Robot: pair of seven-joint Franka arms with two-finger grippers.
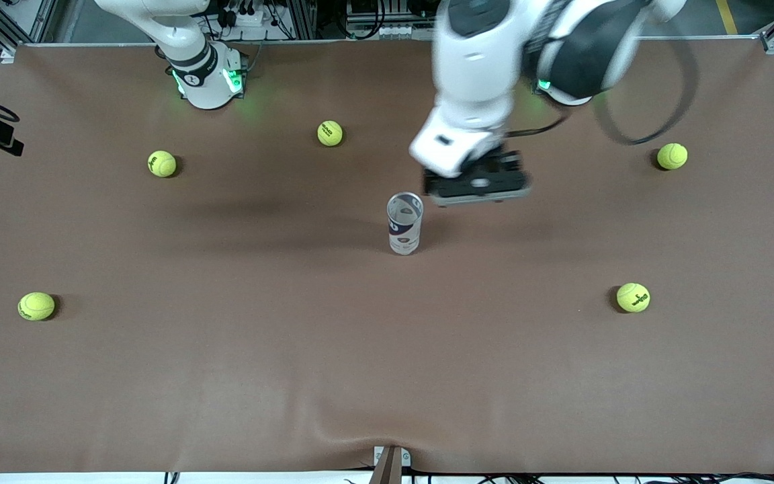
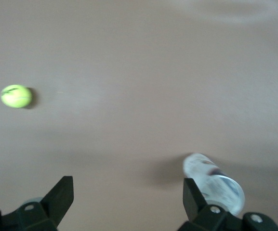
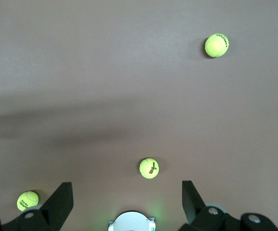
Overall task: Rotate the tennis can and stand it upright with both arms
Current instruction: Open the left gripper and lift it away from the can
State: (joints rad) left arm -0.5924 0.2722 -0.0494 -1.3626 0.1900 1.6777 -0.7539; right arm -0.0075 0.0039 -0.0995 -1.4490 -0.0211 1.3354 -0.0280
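The tennis can (image 1: 405,224) stands upright near the middle of the brown table, its open metal-rimmed end up. It also shows in the left wrist view (image 2: 216,185), just outside one finger. My left gripper (image 1: 478,183) hangs in the air beside the can, toward the left arm's end of the table. It is open and empty in its wrist view (image 2: 126,185). My right gripper is at the far left edge of the front view. In the right wrist view it (image 3: 126,190) is open and empty, high over its own base (image 3: 130,222).
Several yellow-green tennis balls lie scattered: two (image 1: 162,163) (image 1: 330,133) near the right arm's base (image 1: 205,74), one (image 1: 672,156) toward the left arm's end, two (image 1: 633,297) (image 1: 36,306) nearer the front camera. A mount (image 1: 390,464) sits at the table's front edge.
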